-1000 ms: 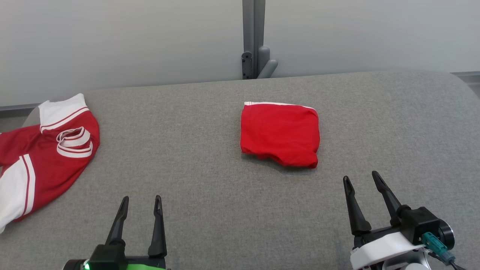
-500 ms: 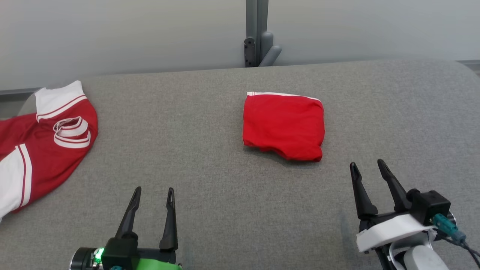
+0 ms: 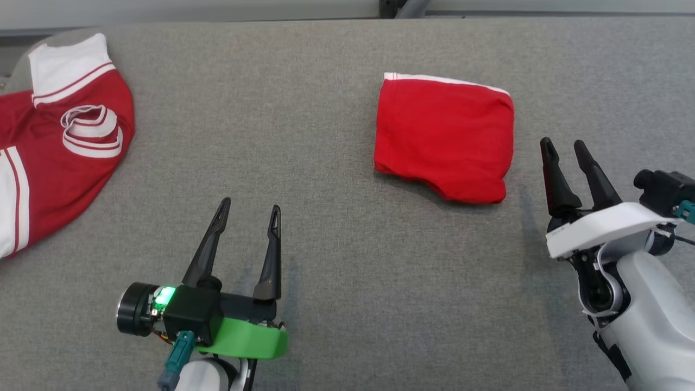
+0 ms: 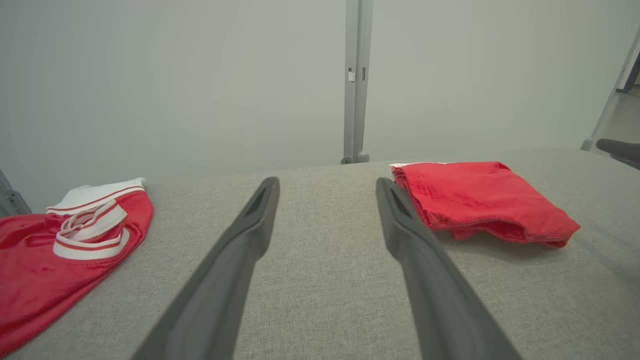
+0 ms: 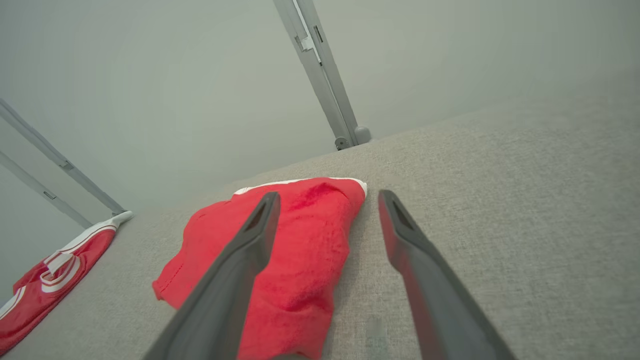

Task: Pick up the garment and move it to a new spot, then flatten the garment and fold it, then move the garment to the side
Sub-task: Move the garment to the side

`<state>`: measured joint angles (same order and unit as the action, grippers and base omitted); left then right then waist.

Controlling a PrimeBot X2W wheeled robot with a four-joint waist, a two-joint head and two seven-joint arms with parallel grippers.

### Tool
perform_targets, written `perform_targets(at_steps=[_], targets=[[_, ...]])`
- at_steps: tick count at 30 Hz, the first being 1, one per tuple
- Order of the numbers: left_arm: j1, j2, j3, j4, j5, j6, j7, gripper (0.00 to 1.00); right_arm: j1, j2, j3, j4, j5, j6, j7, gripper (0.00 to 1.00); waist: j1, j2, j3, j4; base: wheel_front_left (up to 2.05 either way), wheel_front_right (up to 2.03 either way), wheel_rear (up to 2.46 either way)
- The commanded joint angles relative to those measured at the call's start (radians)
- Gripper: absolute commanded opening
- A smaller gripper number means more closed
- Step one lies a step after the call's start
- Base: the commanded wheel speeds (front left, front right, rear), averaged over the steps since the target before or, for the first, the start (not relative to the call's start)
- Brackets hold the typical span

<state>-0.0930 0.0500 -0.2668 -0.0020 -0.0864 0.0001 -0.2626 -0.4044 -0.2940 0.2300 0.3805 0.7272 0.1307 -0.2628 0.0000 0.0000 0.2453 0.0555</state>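
The right gripper (image 3: 562,143) stands with its two dark fingers spread wide and nothing between them, pointing forward over the grey fabric surface (image 3: 336,282). The folded red garment (image 3: 444,142) lies flat just beside it, on its left side. The garment's right edge is close to the fingertips but does not touch them. A thin white hem runs along the garment's far edge, and its near corner bulges a little toward the gripper. In the right wrist view this gripper's left finger (image 5: 250,250) crosses in front of the red cloth, while its right finger (image 5: 410,250) sits over bare grey fabric. The fingers do not rest on the surface but hang above it. The left gripper (image 3: 250,205) is likewise spread wide and empty, with the garment ahead of it and off to its right, well apart. A red-and-white jersey (image 3: 59,157) lies crumpled far out to that gripper's left, with a striped collar band on top and a white sleeve toward the far edge. Straight ahead of the left gripper, beyond the surface's far edge, a grey metal post (image 4: 354,80) rises against a pale wall (image 4: 175,75).
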Motion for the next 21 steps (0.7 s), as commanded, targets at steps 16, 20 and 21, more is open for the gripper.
perform_targets(at_steps=[16, 20, 21], targets=[[-0.07, 0.001, -0.02, 0.006, 0.012, -0.006, -0.003, 1.0, -0.215, -0.098, 0.273, 0.211, 0.493, 0.001, 0.036, 1.0, 0.0, 0.0, 0.147, 0.094, 0.0, 0.0, 0.0], [-0.075, 0.001, -0.028, 0.011, 0.014, -0.004, -0.003, 1.0, -0.23, -0.103, 0.318, 0.206, 0.567, 0.004, 0.049, 0.85, 0.0, 0.0, 0.147, 0.089, 0.0, 0.0, 0.0], [-0.078, 0.001, -0.029, 0.012, 0.014, -0.004, -0.003, 1.0, -0.23, -0.106, 0.328, 0.203, 0.585, 0.003, 0.051, 0.4, 0.0, 0.0, 0.146, 0.088, 0.0, 0.0, 0.0]])
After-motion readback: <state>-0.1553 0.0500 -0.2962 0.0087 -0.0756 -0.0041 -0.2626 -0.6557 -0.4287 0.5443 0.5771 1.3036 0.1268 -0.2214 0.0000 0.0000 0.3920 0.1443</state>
